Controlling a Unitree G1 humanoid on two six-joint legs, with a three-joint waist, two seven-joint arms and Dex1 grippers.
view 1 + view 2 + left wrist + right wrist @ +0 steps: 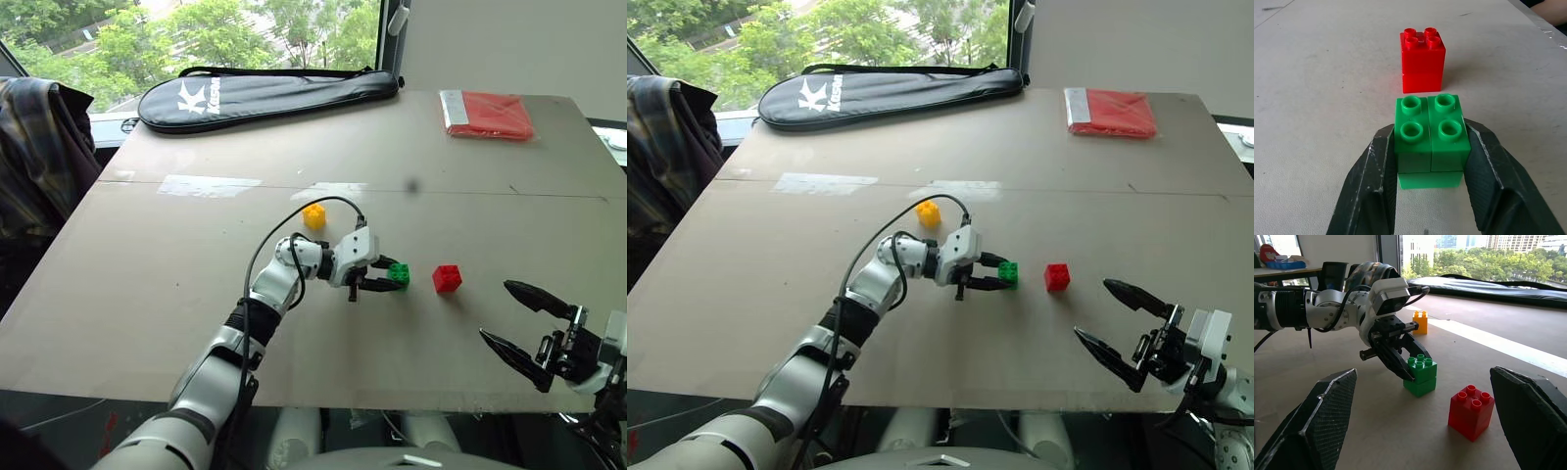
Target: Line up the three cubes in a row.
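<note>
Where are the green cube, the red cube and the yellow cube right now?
green cube point(1431, 128): left wrist view, its studded top, between the left gripper's fingers.
red cube point(448, 278): left eye view, its front face.
yellow cube point(313, 215): left eye view, middle of the brick.

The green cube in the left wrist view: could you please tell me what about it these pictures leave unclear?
- Green cube: its side faces are covered by the left gripper's fingers, so firm pinch or loosening cannot be told.
- Its underside: hidden; resting on the table or slightly lifted is uncertain.
- Red cube: far side hidden.
</note>
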